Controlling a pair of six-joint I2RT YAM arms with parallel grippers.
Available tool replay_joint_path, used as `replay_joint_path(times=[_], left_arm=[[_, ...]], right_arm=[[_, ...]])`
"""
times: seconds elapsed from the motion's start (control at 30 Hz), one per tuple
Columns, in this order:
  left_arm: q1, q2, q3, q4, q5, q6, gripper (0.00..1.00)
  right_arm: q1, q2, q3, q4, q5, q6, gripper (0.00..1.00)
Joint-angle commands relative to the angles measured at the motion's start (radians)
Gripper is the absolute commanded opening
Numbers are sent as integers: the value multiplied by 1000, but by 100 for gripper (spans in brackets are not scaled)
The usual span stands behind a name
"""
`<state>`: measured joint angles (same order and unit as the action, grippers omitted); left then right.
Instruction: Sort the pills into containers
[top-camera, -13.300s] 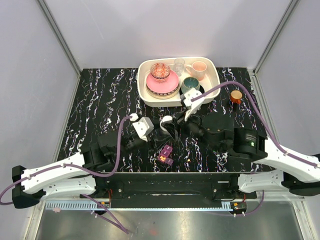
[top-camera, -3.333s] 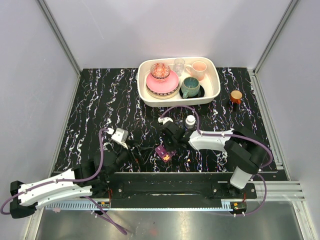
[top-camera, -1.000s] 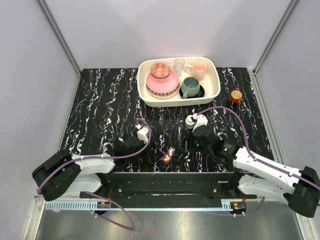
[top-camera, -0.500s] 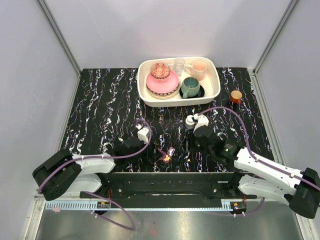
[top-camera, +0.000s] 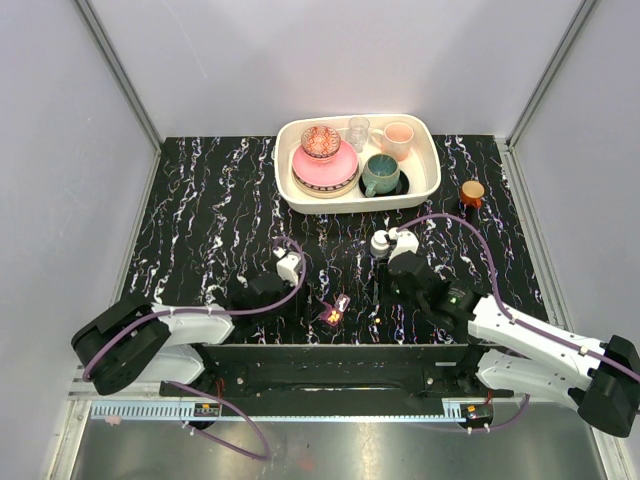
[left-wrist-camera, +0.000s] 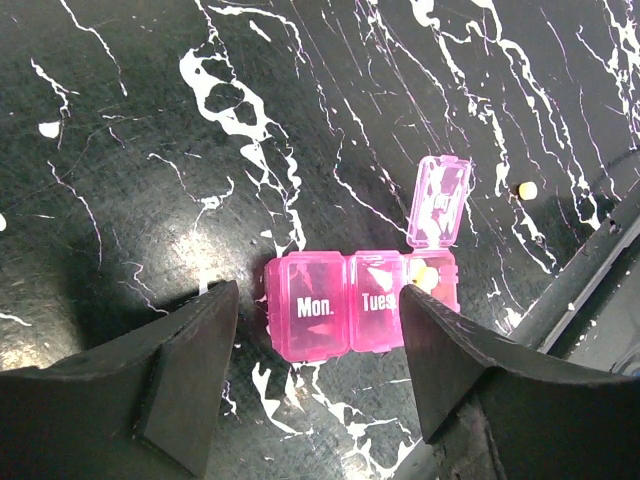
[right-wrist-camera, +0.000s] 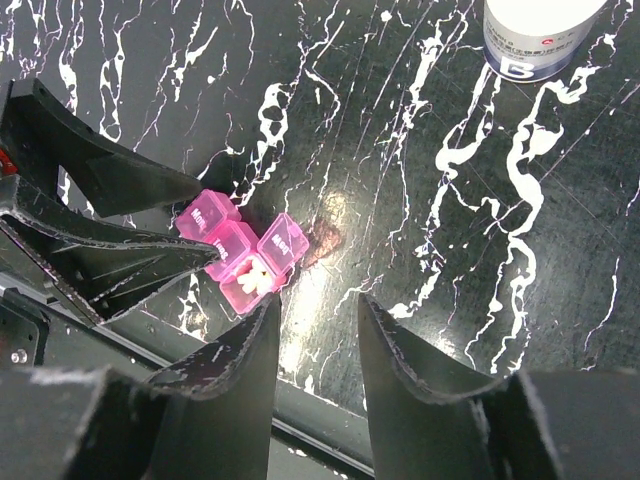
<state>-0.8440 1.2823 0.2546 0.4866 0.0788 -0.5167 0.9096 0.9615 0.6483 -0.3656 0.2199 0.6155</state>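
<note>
Left wrist camera frames the small magenta-purple rectangular plastic pill box (left-wrist-camera: 350, 318) between open, empty left jaws, probably to steady it; tiny yellowish-orange pills (left-wrist-camera: 419, 277) sit in its open end compartment, one stray pill (left-wrist-camera: 524, 190) lies nearby, and the right jaws hang parted and empty beside it.

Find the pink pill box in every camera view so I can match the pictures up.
Top external: pill box sits small at lower centre.
Left wrist: pill box lies low, just right of centre, with Mon. and Tues. readable and one end open.
Right wrist: pill box is left of centre, lying at an angle.
Shared landmark: the pills in its open end compartment, only an orange speck from above.
</note>
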Motion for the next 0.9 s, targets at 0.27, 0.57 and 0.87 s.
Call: replay_joint_path(times=[0.27, 0.57, 0.87], left_arm=[[3, 40, 31, -36, -20, 0, 66], [3, -8, -1, -68, -31, -5, 67], [3, 26, -3, -28, -2, -17, 65]], right_arm=[[-8, -4, -13, 7, 39, 15, 39], [-11, 0, -12, 7, 44, 10, 38], [-14, 5, -13, 7, 41, 10, 38]])
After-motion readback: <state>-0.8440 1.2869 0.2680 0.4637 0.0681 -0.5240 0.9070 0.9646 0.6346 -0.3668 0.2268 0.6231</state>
